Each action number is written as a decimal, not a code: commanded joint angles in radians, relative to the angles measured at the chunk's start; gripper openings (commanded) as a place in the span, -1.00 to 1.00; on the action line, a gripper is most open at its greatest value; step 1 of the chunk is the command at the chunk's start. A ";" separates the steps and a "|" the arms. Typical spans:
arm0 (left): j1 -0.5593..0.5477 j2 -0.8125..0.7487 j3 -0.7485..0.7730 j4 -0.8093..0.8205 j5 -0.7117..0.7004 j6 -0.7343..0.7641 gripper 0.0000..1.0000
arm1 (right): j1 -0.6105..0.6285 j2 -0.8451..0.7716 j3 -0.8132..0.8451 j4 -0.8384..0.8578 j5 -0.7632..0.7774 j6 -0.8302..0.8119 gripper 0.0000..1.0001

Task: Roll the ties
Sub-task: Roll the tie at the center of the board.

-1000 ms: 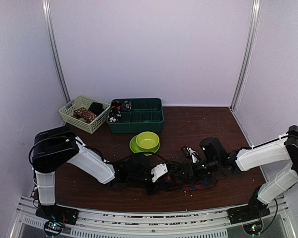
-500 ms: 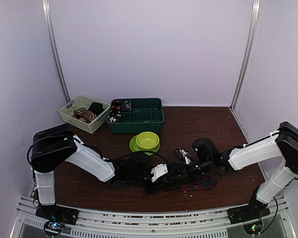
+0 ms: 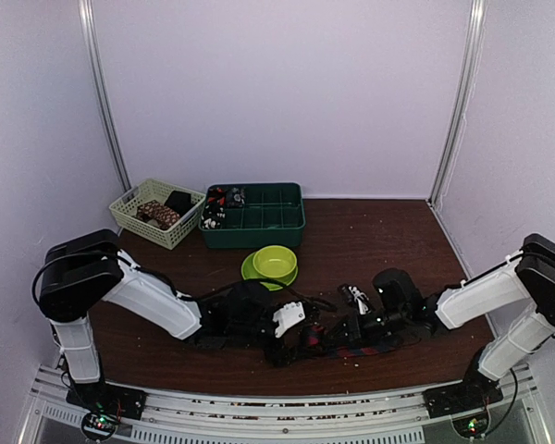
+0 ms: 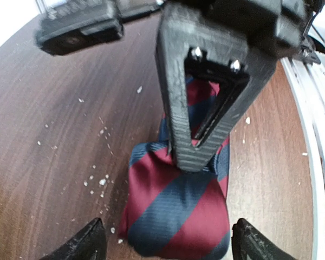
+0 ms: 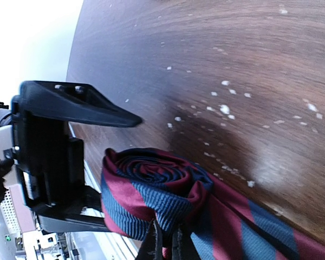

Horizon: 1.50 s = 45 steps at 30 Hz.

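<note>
red-and-navy striped tie (image 4: 176,208), one end rolled, lying on the brown table (image 4: 49,141) near its front edge. left gripper (image 4: 171,242) spread wide, fingertips either side of the roll. right gripper (image 5: 165,244) pinched onto the roll's fabric.

No readable text or labels anywhere.

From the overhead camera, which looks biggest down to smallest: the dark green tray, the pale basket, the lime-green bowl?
1. the dark green tray, by a little
2. the pale basket, nearly as big
3. the lime-green bowl, clearly smallest
All three sit about equally far from the camera.
</note>
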 commanded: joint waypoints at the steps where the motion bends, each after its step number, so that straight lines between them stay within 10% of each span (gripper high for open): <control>1: -0.004 -0.013 -0.024 0.088 -0.014 -0.015 0.65 | 0.001 0.015 -0.100 -0.181 0.099 -0.019 -1.00; 17: -0.037 0.094 0.102 0.111 0.018 0.029 0.67 | 0.001 0.068 -0.099 -0.159 0.093 -0.038 -1.00; 30: -0.037 0.177 0.136 0.018 0.041 0.007 -0.05 | 0.002 0.025 -0.091 -0.167 0.079 -0.040 -1.00; 45: -0.037 0.191 0.120 -0.007 0.030 -0.009 -0.09 | 0.003 -0.021 -0.085 -0.163 0.057 -0.024 -1.00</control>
